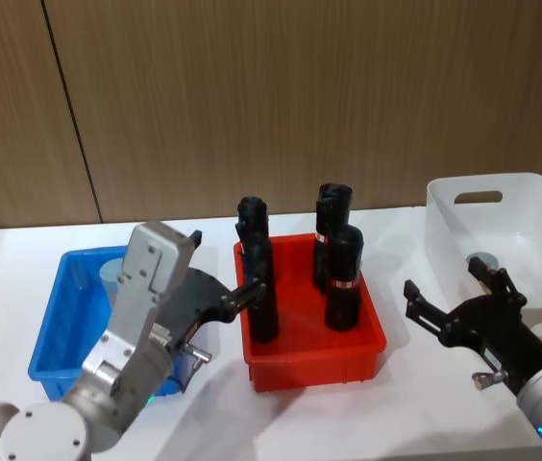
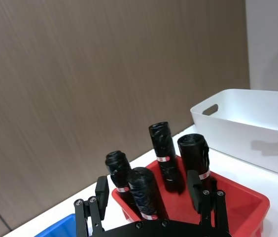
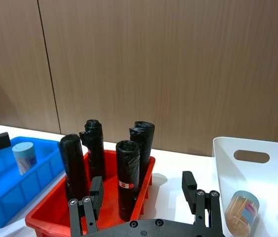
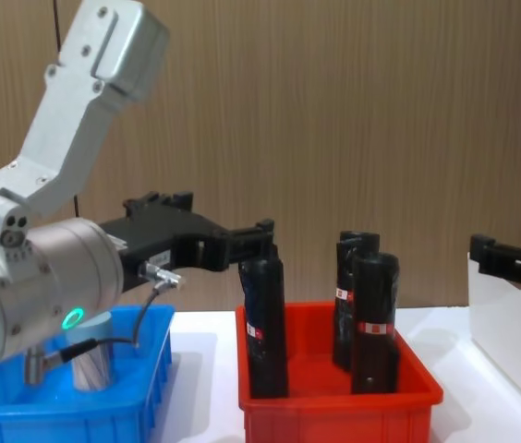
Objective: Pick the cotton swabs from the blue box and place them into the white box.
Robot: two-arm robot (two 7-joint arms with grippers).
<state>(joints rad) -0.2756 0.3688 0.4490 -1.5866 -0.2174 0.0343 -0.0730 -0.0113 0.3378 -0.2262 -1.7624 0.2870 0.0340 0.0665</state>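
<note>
We're seeing one cotton swab jar (image 3: 24, 157) standing upright in the blue box (image 1: 48, 331), long axis vertical, pale blue lid pointing up, toward the back of the box. A second jar (image 3: 242, 211) is sitting in the white box (image 1: 441, 226); which way its axis is running, we can't tell. The left gripper (image 1: 228, 261) is hovering over the blue box's edge next to the red bin (image 1: 314, 360), jaws spread wide and gripping nothing. The right gripper (image 1: 444, 279) is hanging just in front of the white box, jaws also wide and empty. Four black cylinders (image 1: 343, 279) are standing upright in the red bin.
</note>
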